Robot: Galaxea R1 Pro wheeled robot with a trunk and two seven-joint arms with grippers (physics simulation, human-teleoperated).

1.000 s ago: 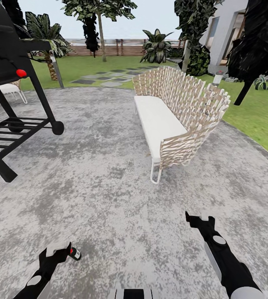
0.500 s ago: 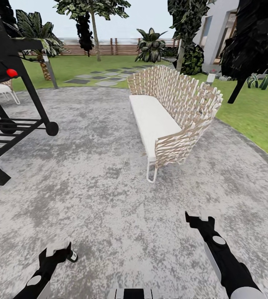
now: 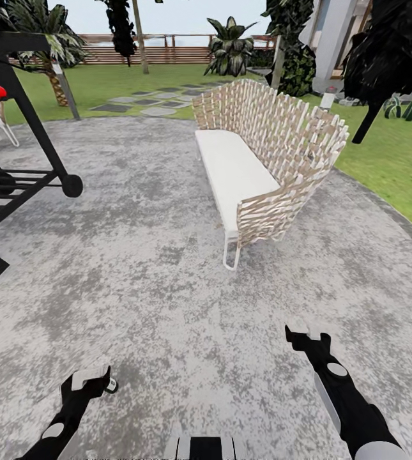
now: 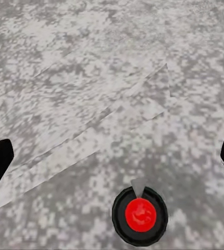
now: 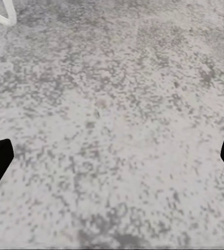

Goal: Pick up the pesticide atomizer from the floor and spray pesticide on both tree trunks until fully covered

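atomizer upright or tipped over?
Upright, apparently: the left wrist view looks down on the pesticide atomizer, its red top a full circle, standing on the floor.

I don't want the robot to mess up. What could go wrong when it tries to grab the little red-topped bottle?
The left gripper is open right above the pesticide atomizer, which stands upright on the floor. Coming down a bit off-center, a finger might tip it over and send it rolling. From the head view, the gripper hides most of the atomizer, so aiming may be harder.
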